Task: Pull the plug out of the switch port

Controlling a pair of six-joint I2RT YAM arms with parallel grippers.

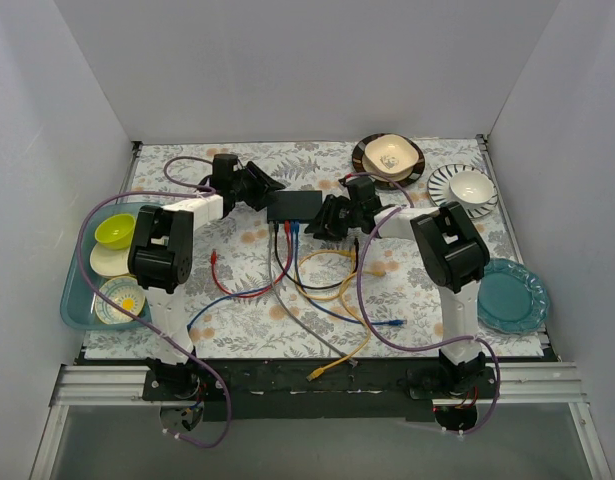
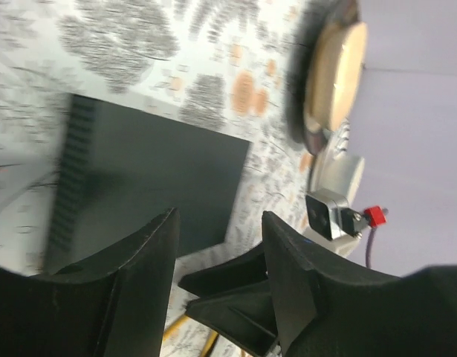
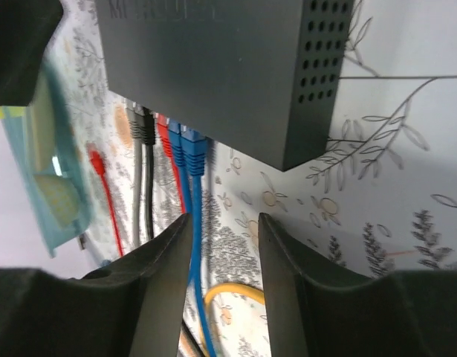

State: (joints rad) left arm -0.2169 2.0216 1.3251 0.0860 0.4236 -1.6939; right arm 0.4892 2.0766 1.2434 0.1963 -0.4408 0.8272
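Note:
The switch (image 1: 294, 205) is a flat black box lying mid-table, with several cables plugged into its near edge. In the right wrist view the switch (image 3: 213, 67) has grey, black, red and two blue plugs in a row; the outermost blue plug (image 3: 193, 152) sits just ahead of my open right gripper (image 3: 224, 230), and its cable runs along the left finger's inner face. In the top view the right gripper (image 1: 330, 216) is at the switch's right end. My left gripper (image 1: 269, 189) is open and empty at the switch's left end, with the switch (image 2: 150, 175) just beyond it (image 2: 221, 238).
A teal tray (image 1: 75, 300) with bowls and a plate lies at the left. A dark plate with a bowl (image 1: 388, 155), a striped plate with a bowl (image 1: 464, 188) and a teal plate (image 1: 513, 295) lie at the right. Loose yellow (image 1: 339, 355), red and blue cables cross the mat.

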